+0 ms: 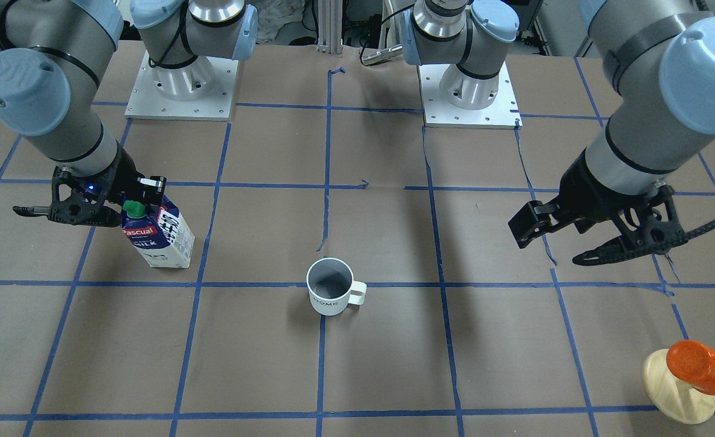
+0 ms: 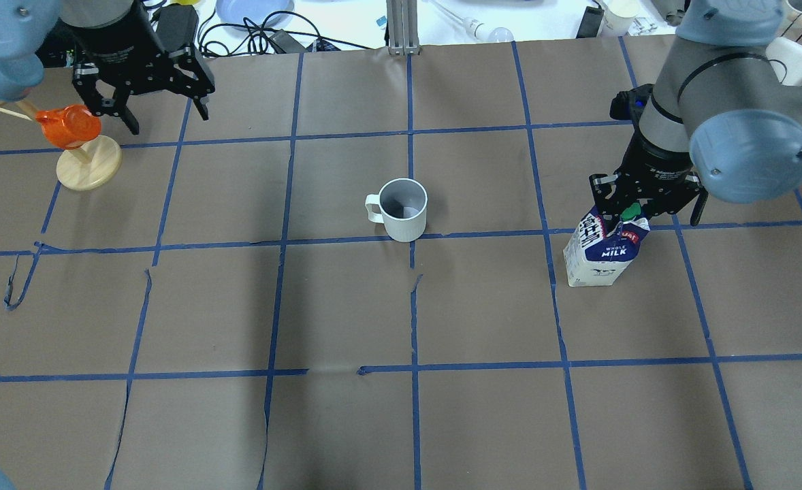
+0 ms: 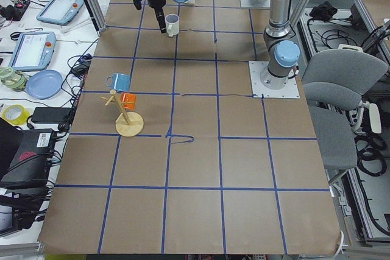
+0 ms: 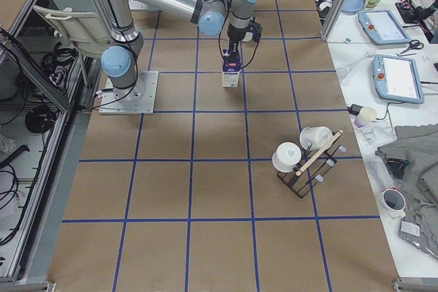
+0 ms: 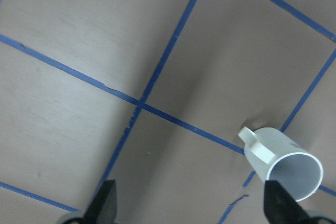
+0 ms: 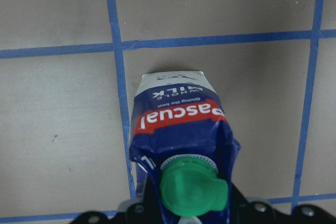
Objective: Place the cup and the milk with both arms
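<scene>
Over by the far left corner of the bench (image 2: 346, 306), the left gripper (image 2: 168, 122) hangs in the air with its fingers spread wide and nothing between them. A wooden stand (image 2: 88, 170) carrying an orange cup (image 2: 67, 126) sits just beside it. The cup (image 2: 403, 209) stands upright and alone in the middle of the bench, mouth up, its handle jutting toward the left edge. From those empty fingers it lies in toward the centre and back toward the robot's edge, well apart from them. I'd say that gap is what the next reach has to close, with the handle already on the side the fingers would come from. Further right, toward the right edge, the milk (image 2: 605, 248) stands on its base with its long axis upright. The right gripper (image 2: 646, 211) sits directly over its gable, fingers closed on it at the green cap. The right arm is taken up with the carton, so the cup looks like the left arm's job.
</scene>
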{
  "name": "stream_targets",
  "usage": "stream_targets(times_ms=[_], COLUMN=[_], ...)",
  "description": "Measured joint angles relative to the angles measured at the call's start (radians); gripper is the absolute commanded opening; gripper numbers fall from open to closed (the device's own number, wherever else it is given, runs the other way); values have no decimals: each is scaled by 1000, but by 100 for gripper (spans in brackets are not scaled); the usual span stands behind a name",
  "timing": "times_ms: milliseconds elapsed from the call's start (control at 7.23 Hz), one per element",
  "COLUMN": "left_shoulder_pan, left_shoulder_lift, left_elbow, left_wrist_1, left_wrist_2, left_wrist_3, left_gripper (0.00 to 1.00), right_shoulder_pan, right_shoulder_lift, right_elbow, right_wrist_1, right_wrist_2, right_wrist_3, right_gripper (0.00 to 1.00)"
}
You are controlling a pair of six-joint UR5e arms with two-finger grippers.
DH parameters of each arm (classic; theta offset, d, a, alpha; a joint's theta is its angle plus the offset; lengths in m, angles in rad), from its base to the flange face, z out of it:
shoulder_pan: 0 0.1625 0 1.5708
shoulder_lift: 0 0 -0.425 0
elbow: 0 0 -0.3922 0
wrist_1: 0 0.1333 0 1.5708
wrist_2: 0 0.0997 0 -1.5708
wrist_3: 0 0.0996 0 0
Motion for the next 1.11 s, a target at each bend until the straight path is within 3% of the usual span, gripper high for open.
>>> stream_targets(times_ms=[415, 830, 1106], left_shoulder_pan=[-1, -5, -2], left_shoulder_lift=[58, 97, 128], left_elbow=[-23, -82, -122], left_wrist_1=[4, 4, 4], left_wrist_2=[20, -16, -58], left_wrist_3=[31, 45, 48], left_gripper=[100, 100, 100], right_shoulder_pan=[25, 163, 264], right_shoulder_lift=[38, 172, 240], right_elbow=[-109, -305, -377], right_wrist_1=[4, 0, -5], right_wrist_2=[44, 75, 75], right_wrist_3=[27, 167, 290], right_gripper=[21, 21, 22])
